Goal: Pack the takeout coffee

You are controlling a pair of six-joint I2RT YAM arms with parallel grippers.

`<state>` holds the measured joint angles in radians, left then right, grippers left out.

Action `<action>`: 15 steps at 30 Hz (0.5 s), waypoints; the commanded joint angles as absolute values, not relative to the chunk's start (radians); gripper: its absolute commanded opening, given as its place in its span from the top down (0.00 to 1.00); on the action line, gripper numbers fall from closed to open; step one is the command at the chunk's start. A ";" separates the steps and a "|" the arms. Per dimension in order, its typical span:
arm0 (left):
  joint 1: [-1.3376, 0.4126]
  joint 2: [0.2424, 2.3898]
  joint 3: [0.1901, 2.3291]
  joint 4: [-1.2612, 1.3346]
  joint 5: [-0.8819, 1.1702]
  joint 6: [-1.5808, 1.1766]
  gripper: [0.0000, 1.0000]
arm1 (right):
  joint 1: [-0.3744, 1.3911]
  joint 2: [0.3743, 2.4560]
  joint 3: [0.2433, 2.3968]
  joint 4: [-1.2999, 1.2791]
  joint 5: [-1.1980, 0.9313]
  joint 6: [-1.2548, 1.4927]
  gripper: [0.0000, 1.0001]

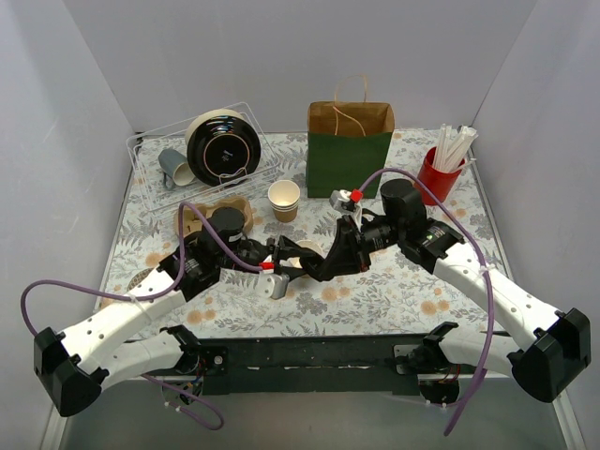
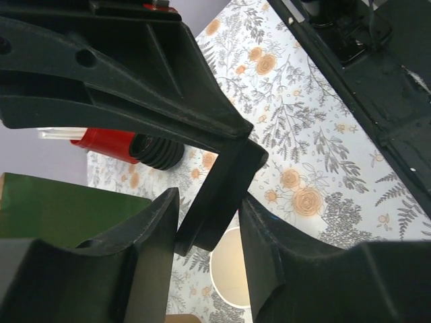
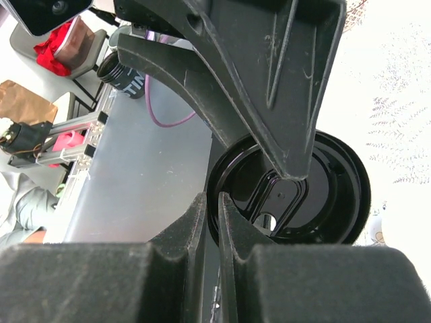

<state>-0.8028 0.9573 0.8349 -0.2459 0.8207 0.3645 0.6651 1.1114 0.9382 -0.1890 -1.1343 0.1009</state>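
**While two sets of fingers share one lid, the actual coffee still isn't packed**

Since the tabletop (image 1: 394,291) is pretty crowded, I'll start big. The green-and-brown paper bag (image 1: 349,159) stands open at the back with its handles looping over the mouth. Anything lowered in could snag them or shove the bag over.

The black round thing over the cardboard carrier (image 1: 240,205) on the left is part of my left arm, not the takeout coffee. The carrier's half hidden behind my left arm and well apart from the bag, so nothing's packed yet.

A lidless cup (image 2: 229,272) sits right under my wrists, and one clumsy swing could knock it.

Smallest worry is the black lid (image 3: 330,195). My right fingers (image 3: 182,229) are clamped on its rim. My left fingers (image 2: 151,229) straddle it, and I can't tell if they're pinching. If one lets go too soon it drops, and if both pull it bends.

Writing: there's white lettering on a dark round part (image 3: 131,79) and a mark on the black plate (image 1: 223,148), both unreadable.
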 commanded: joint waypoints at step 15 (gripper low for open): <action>-0.810 0.876 0.787 -0.160 0.793 0.067 0.76 | 0.676 0.896 0.991 -0.147 -0.702 0.112 0.32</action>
